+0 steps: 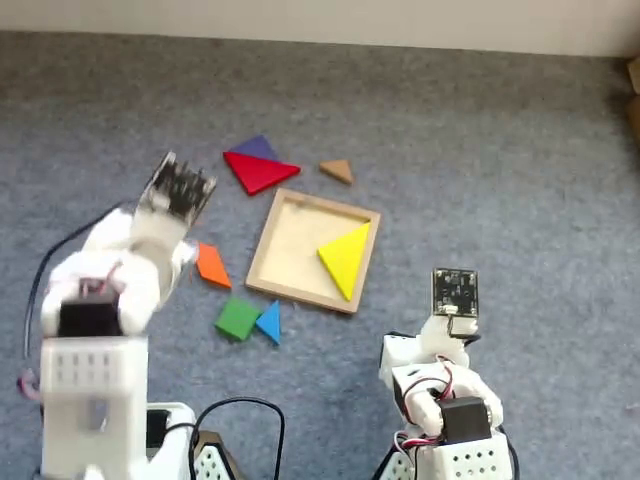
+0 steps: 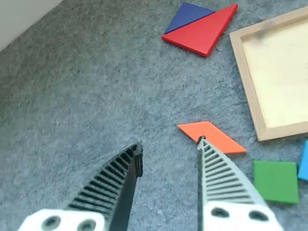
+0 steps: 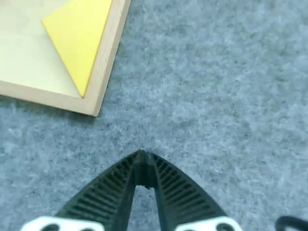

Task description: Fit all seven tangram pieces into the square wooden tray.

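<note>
Left gripper [image 2: 169, 144] spread wide, empty. Orange piece [image 2: 211, 137] lies flat on the carpet at one fingertip, on the side toward the tray [image 2: 245, 82]. Its long axis runs roughly across the jaw gap (probably wants a wrist turn). Thin parallelogram. Right gripper [image 3: 143, 156] closed, empty, farther off.

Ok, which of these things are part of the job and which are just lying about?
Job: tray, yellow triangle, red triangle, dark blue triangle, brown triangle, orange parallelogram, green square, light blue triangle.
Lying about: black cable, brown thing at the right edge.
</note>
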Controlling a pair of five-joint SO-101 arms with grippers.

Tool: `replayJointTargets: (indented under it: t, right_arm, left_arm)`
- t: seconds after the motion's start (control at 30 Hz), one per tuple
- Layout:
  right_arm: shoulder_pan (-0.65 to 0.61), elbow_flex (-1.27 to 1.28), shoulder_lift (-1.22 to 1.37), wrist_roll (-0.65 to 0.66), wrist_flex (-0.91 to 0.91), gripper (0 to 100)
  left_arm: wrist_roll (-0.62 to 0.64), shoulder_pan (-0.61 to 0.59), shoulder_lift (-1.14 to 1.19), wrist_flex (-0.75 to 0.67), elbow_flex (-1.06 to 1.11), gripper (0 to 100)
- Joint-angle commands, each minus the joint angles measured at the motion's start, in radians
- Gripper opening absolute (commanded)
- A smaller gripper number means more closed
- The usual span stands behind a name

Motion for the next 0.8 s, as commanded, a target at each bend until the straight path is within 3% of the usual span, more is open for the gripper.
replayJointTargets:
  t: [0.0, 0.17, 0.3, 0.5, 0.77]
  right_arm:
    - [0.018, 0.117, -0.018, 0.008, -0.022, 0.5]
    - [0.018, 0.117, -0.018, 0.008, -0.022, 0.5]
    - [0.018, 0.117, -0.018, 0.008, -0.022, 0.5]
    - [0.018, 0.117, -0.018, 0.008, -0.022, 0.5]
    - [0.018, 0.117, -0.018, 0.008, -0.022, 0.5]
  left_arm:
    - [0.008, 0.047, 0.317, -0.078, -0.229, 20]
    - [0.028, 0.081, 0.613, -0.143, -0.407, 20]
    - [0.201, 0.116, 0.812, -0.229, -0.544, 20]
    - [0.361, 0.159, 1.113, -0.373, -0.754, 20]
    - [0.442, 0.188, 1.508, -0.428, -1.11, 20]
